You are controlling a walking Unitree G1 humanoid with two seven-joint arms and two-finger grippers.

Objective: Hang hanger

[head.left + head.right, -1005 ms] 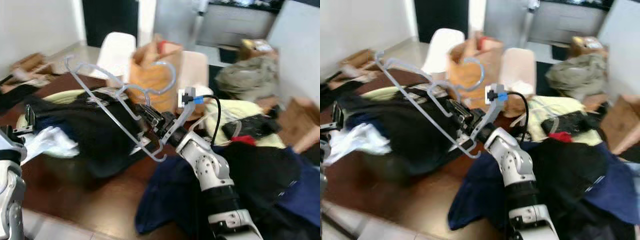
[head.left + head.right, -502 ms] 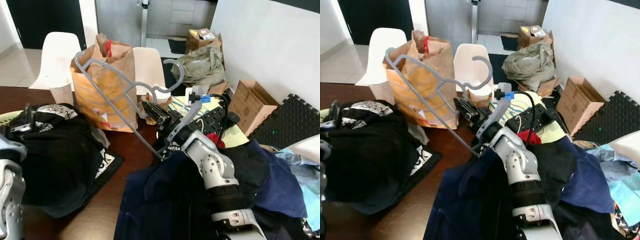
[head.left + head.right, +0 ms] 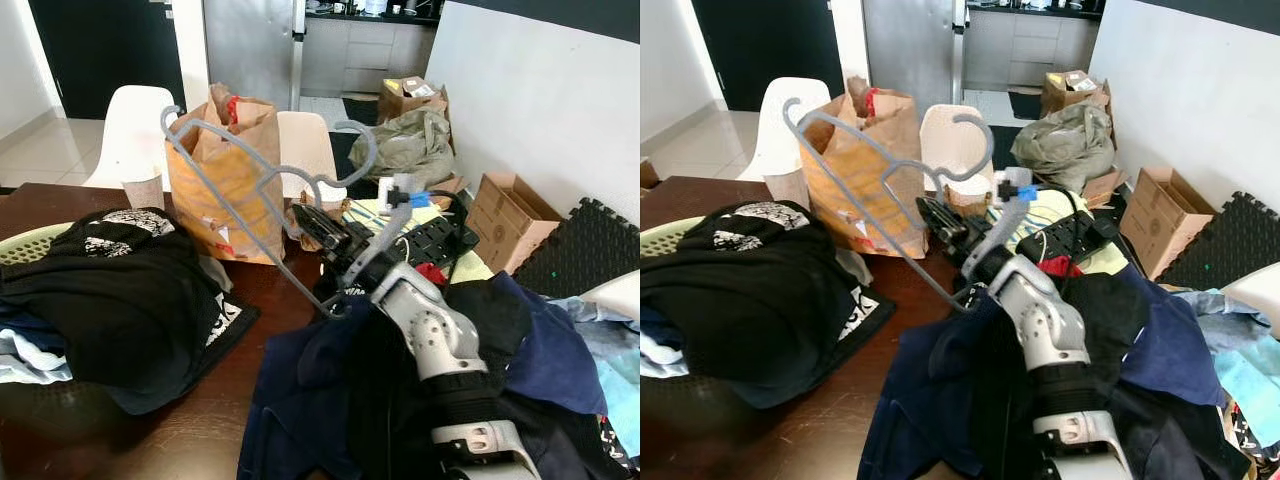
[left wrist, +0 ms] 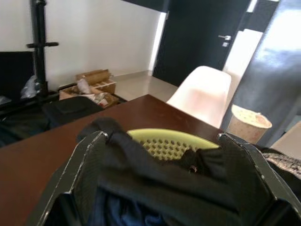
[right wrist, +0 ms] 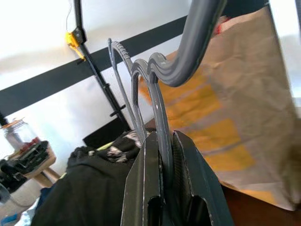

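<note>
A grey plastic hanger (image 3: pixel 250 220) is held up over the brown table (image 3: pixel 200 420), hook pointing up and to the right. My right gripper (image 3: pixel 318 226) is shut on its lower bars, seen close in the right wrist view where the black fingers (image 5: pixel 150 179) pinch the grey bars (image 5: pixel 197 37). My left gripper (image 4: pixel 161 136) is open in the left wrist view, hovering over black clothing in a green basket (image 4: pixel 164 143).
A brown paper bag (image 3: pixel 225 175) stands behind the hanger with two white chairs (image 3: pixel 125 130) beyond it. Black clothes (image 3: pixel 110 290) are piled at the left, navy and dark garments (image 3: pixel 330 400) at the right. Cardboard boxes (image 3: pixel 510 215) sit by the white wall.
The head camera has swung to the right and steadied, so the whole scene shifted. My left arm has left the eye views. The hanger stays in my right gripper.
</note>
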